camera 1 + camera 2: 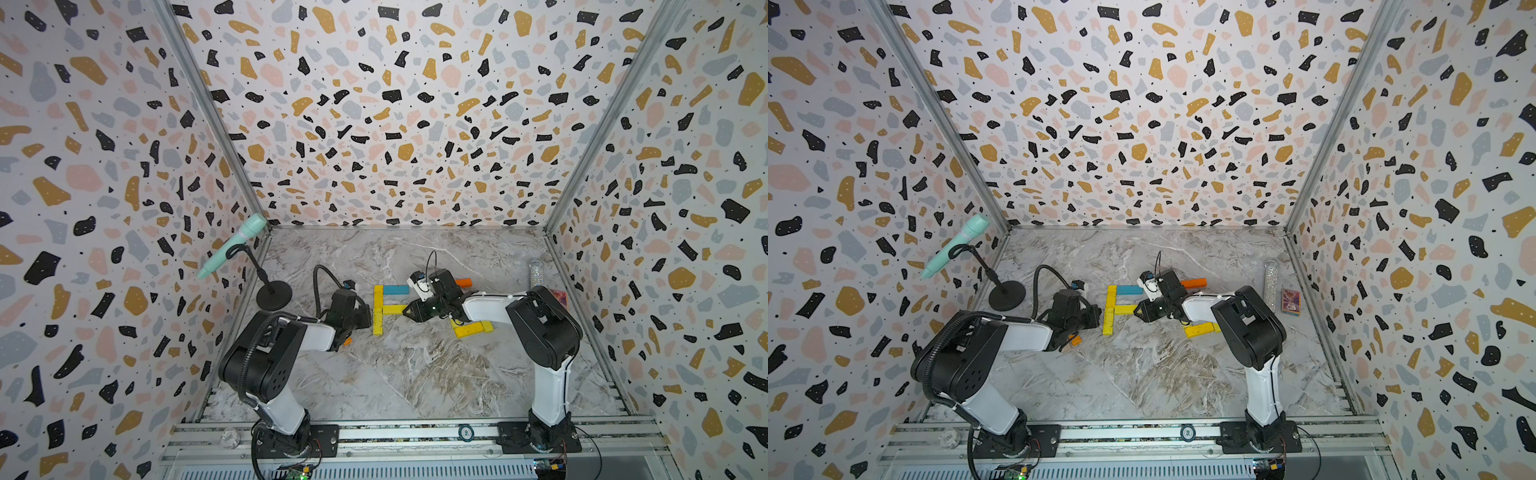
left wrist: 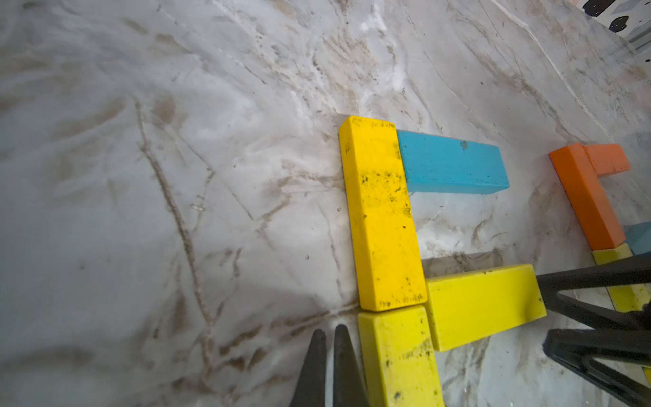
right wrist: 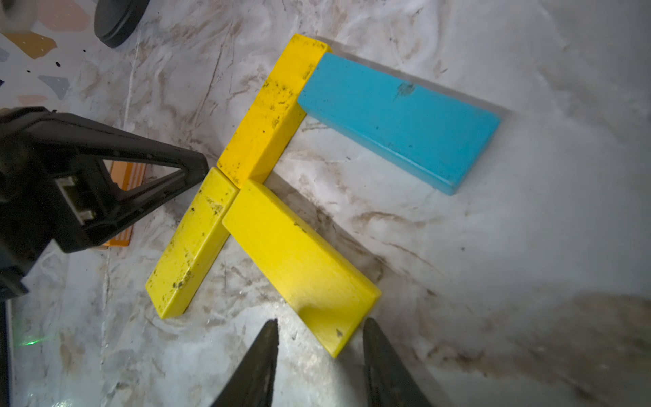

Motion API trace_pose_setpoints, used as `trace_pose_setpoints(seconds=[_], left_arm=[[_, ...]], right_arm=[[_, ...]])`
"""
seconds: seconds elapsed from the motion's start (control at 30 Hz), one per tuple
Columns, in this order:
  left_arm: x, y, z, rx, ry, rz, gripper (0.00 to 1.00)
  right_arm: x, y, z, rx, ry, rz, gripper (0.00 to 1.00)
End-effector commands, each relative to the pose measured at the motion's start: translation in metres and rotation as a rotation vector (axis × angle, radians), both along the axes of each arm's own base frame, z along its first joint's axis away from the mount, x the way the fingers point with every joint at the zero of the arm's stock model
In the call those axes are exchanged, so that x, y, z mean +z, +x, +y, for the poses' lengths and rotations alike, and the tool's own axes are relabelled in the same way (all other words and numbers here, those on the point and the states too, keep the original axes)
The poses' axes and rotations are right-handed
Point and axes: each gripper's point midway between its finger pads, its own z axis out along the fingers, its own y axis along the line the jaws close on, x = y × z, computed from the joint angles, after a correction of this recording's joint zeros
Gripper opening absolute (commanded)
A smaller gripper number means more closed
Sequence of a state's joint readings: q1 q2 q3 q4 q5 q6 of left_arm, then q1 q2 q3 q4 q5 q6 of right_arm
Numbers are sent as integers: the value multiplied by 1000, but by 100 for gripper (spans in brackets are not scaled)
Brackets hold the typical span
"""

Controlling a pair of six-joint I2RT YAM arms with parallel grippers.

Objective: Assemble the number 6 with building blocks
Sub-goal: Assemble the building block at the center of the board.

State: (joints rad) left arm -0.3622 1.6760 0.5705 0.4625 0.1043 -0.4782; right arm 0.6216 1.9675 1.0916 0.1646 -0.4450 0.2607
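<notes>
**Yellow spine and two bars laid; loop of the 6 not yet closed**

Top views: In both top views the building blocks lie mid-bench. The upper yellow plank and lower yellow plank sit end to end as a spine. The blue plank runs off its far end and the middle yellow plank runs off its middle. Spare yellow planks lie under the right arm, with an orange plank beyond it. By my judgement, the loop's outer side and base remain to be placed.

Left wrist view: The left jaws are pressed together and empty, just beside the lower yellow plank on its outer side. The right jaws show at the free end of the middle yellow plank.

Right wrist view: The right jaws stand partly apart, straddling the free end of the middle yellow plank. Bench shows at either tip, so I judge the plank is not gripped. Its other end touches the spine at the joint.

Risks:
- If the right jaws pull away off-line, a tip could catch the plank's corner. That would swing the plank off square or open a gap at the spine.
- If the left jaws drift sideways, they would push the lower plank and break the straight spine.
- The painted planks look likely to slide on the smooth marbled surface, so a light knock may shift several at once.
</notes>
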Motion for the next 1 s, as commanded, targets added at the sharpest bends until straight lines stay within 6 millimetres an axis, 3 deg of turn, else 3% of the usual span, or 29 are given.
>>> trace_pose_setpoints(seconds=[0.0, 0.47, 0.67, 0.77, 0.87, 0.93, 0.97], left_arm=[[-15, -10, -1, -23, 21, 51, 0], [-19, -10, -1, -27, 27, 60, 0], [-5, -4, 1, -19, 43, 32, 0], [25, 4, 7, 1, 83, -26, 0], [77, 8, 26, 70, 138, -128, 2], [116, 5, 46, 159, 167, -211, 23], [134, 2, 58, 208, 176, -250, 43]], right_arm=[[7, 7, 5, 6, 9, -9, 41], [5, 5, 3, 2, -7, -4, 41], [41, 11, -1, -23, 13, -103, 41], [71, 10, -5, -25, 29, -183, 43], [97, 1, -5, -9, 15, -252, 47], [108, -10, 3, 6, -21, -298, 48], [113, -18, 11, 24, -34, -316, 49]])
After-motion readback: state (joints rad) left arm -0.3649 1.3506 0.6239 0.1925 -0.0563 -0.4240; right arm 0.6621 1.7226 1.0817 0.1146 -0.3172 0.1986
